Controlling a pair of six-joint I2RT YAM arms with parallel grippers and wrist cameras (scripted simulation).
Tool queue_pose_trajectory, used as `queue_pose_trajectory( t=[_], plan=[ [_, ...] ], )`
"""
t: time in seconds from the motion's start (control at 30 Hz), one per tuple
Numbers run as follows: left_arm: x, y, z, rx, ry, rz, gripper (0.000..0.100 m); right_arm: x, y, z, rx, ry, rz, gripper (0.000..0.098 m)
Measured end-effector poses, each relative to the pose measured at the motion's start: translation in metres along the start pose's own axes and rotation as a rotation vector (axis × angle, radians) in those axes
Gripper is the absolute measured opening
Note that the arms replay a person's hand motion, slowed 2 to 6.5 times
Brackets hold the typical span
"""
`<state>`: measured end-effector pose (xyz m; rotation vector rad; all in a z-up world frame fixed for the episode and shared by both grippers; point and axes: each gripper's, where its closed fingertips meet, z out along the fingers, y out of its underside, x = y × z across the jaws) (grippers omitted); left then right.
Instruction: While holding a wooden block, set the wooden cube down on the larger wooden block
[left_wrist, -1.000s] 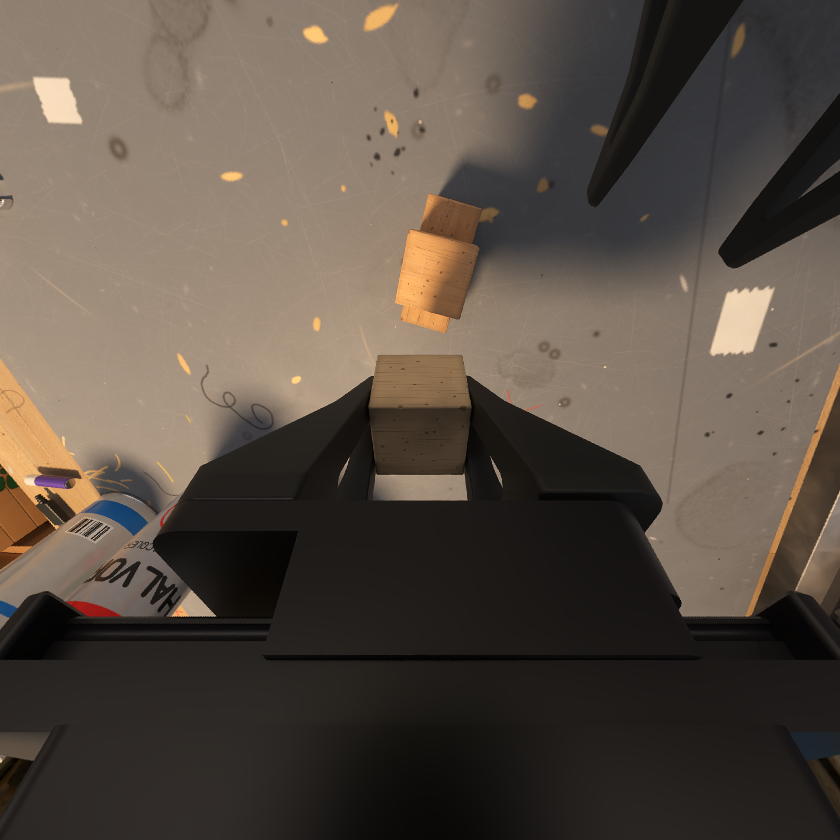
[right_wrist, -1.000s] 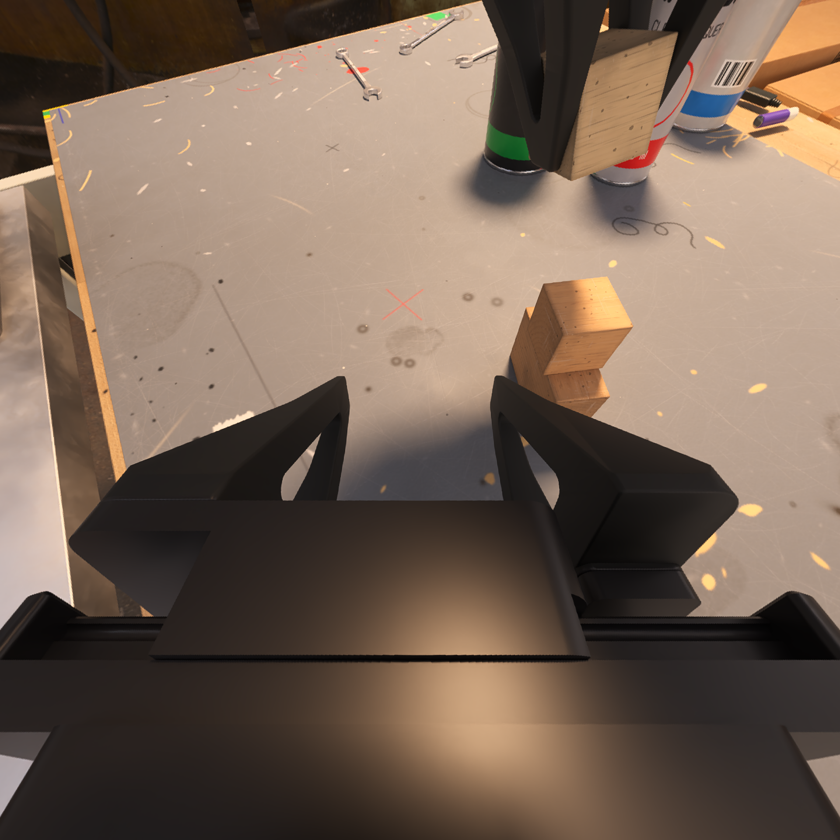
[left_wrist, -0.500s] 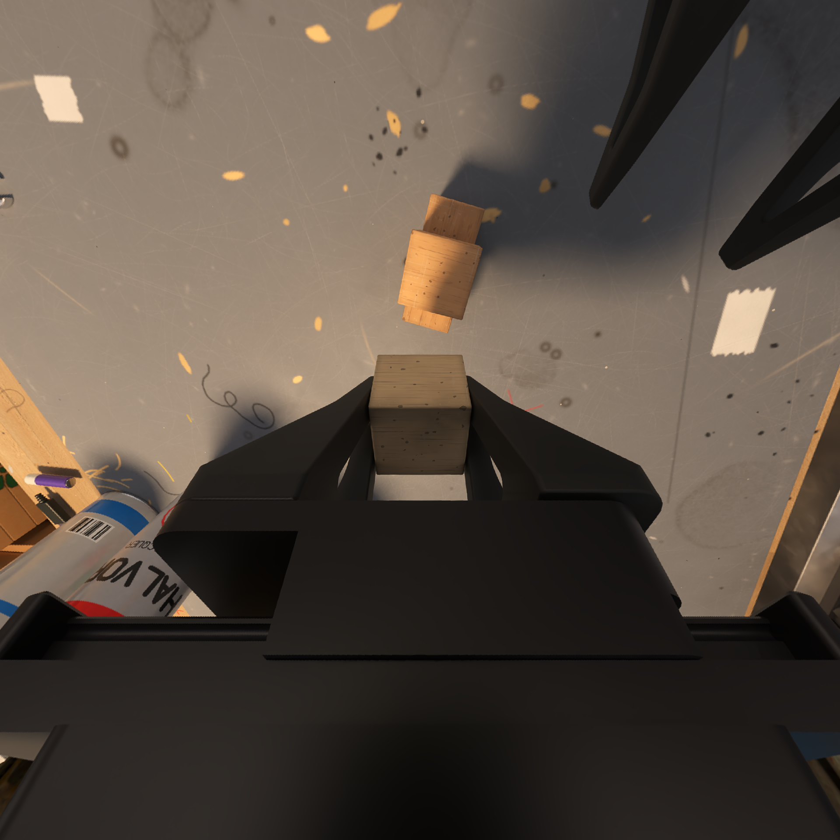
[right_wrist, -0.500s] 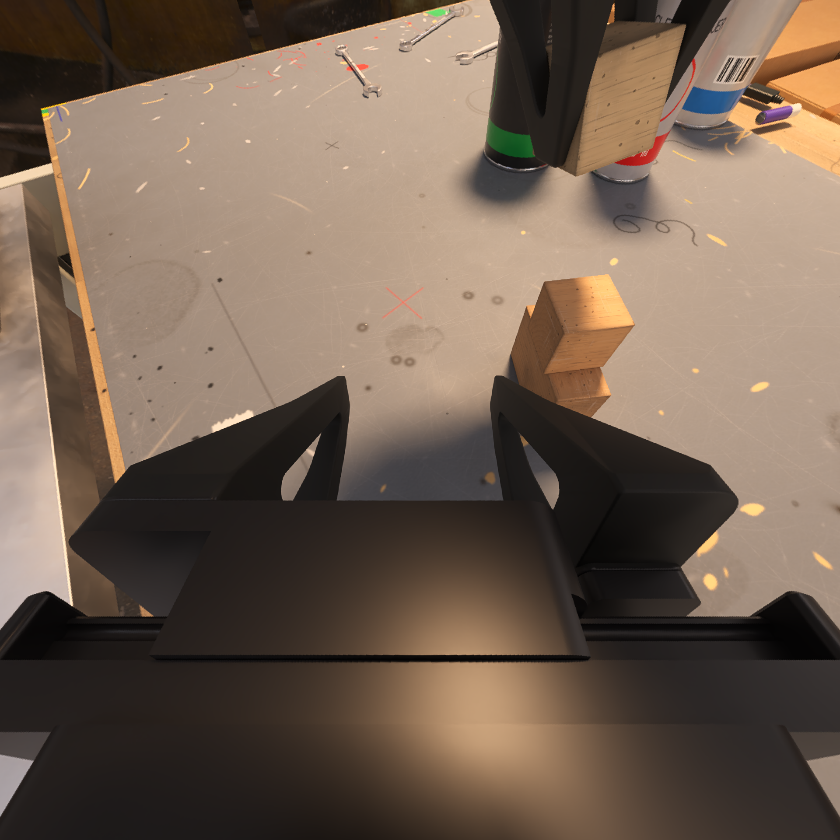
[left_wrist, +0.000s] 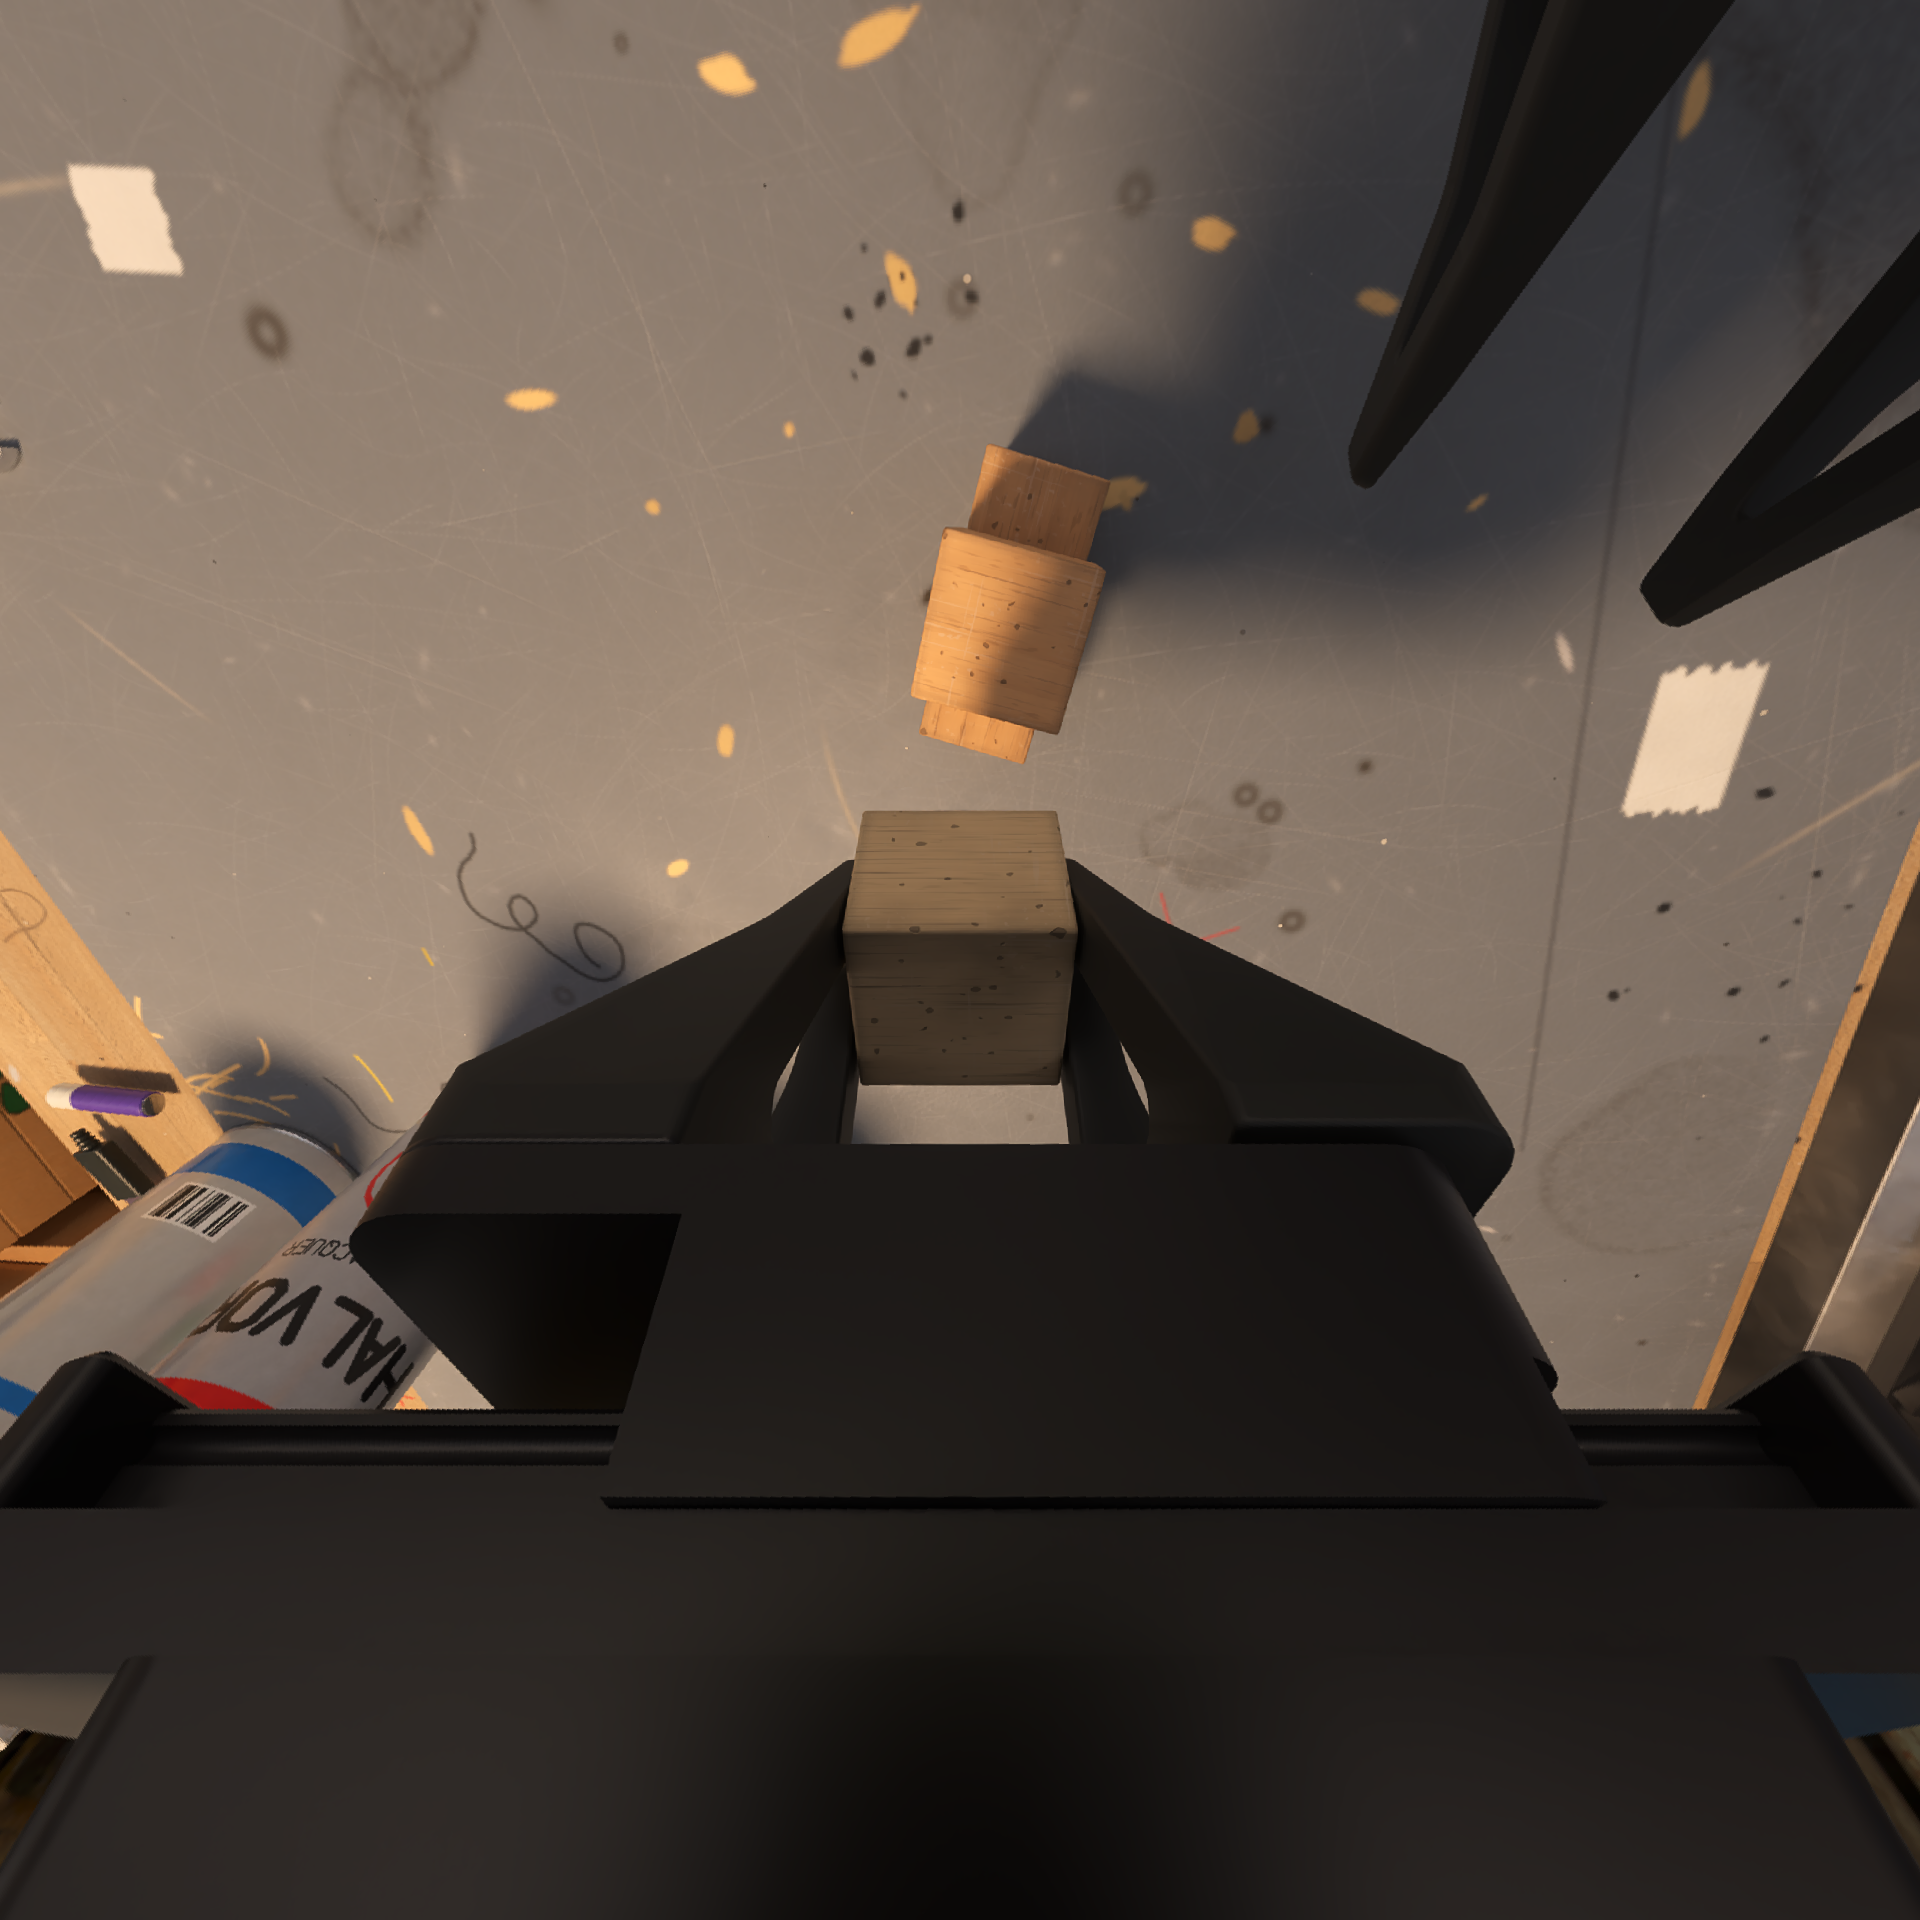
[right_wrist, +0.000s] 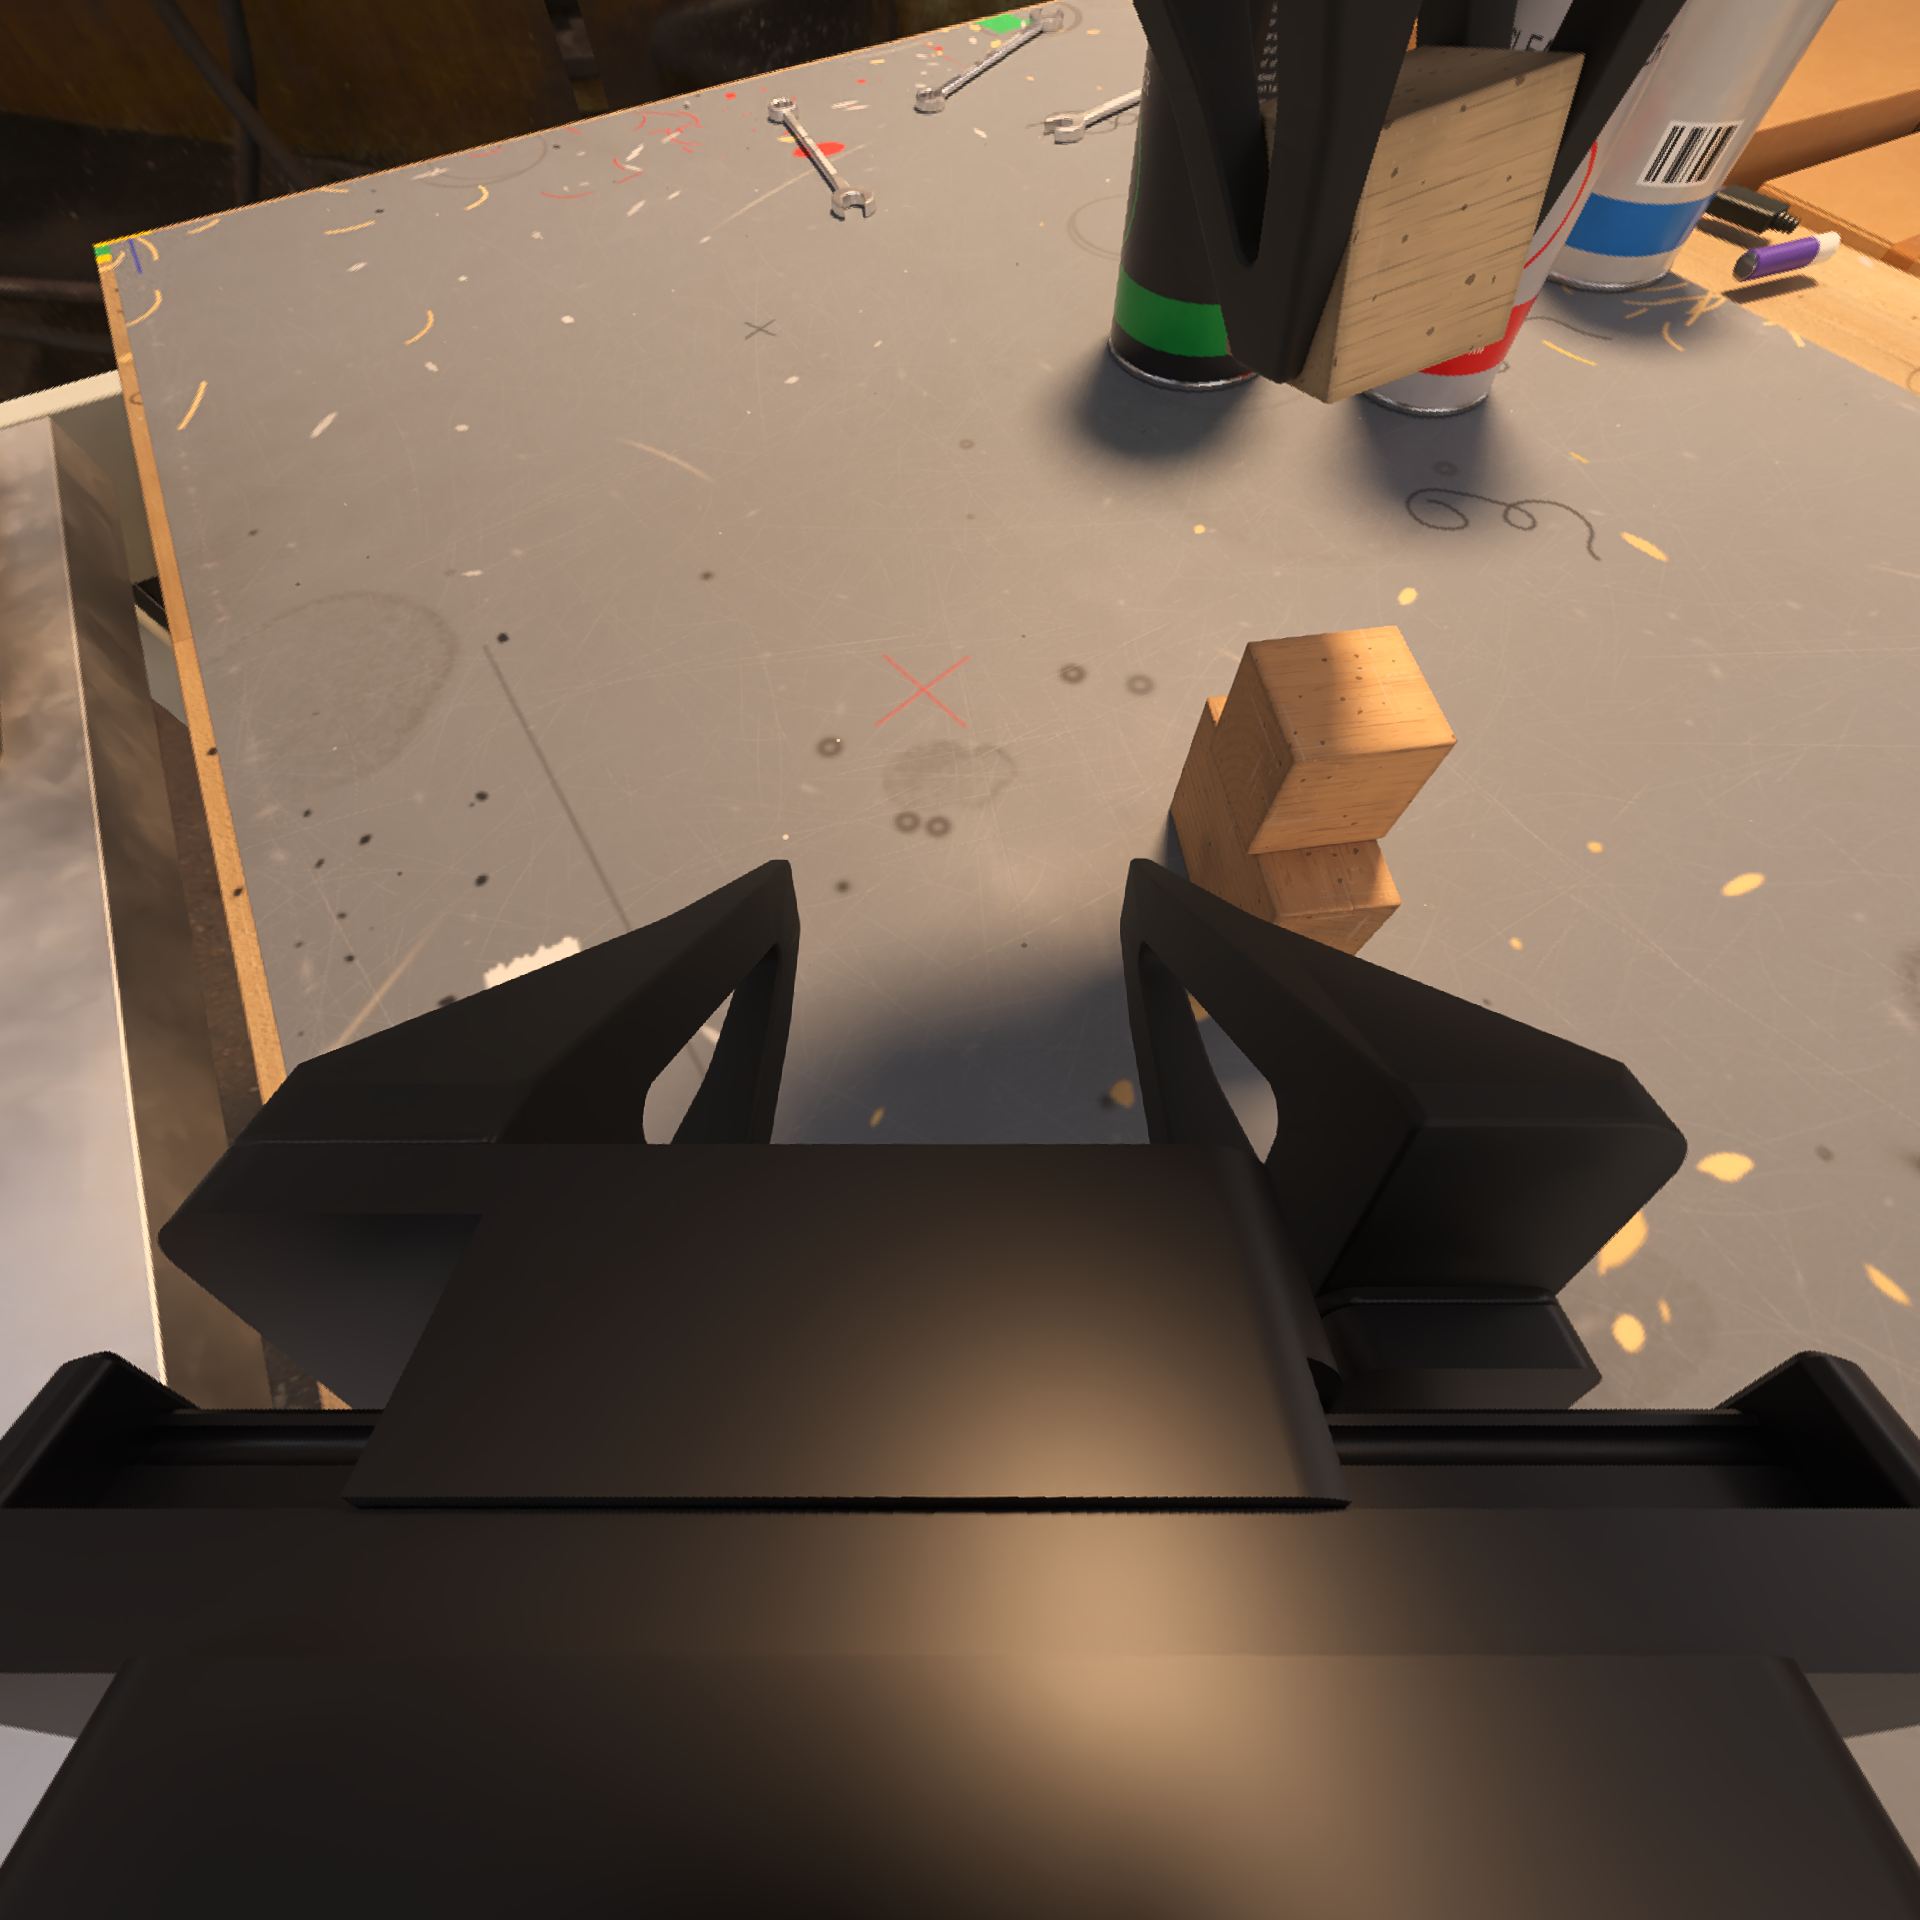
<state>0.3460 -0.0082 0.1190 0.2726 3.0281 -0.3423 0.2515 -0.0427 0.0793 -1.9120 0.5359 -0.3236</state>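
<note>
A: Holding a pale wooden block (left_wrist: 956, 945) high over the table (left_wrist: 416, 582), the left tool (left_wrist: 958, 883) has its fingers closed flat on two opposite faces, presumably so the block cannot twist while the other arm works.

B: And the right tool (right_wrist: 961, 894)?

A: Its fingers are spread well apart with nothing between them, sitting low just beside the stack, clear of it.

B: So where is the wooden cube (right_wrist: 1335, 732)?

A: On top of the larger wooden block (right_wrist: 1288, 883), which lies on the table. It leaves the larger block jutting out on the side facing the right wrist camera and sits a little askew, yet it looks settled.

B: Then the placing seems done?

A: I judge so; backing the empty tool off without brushing the stack is what remains.
</note>
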Motion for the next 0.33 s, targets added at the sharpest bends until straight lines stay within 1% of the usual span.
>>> queue_pose_trajectory(
  t=[0.33],
  plan=[
    [0.0010,0.0006,0.0000,-0.003,0.006,-0.002,0.029,-0.0002,0.0007,0.0006,-0.003,-0.001,0.001,0.0529]
  ],
)
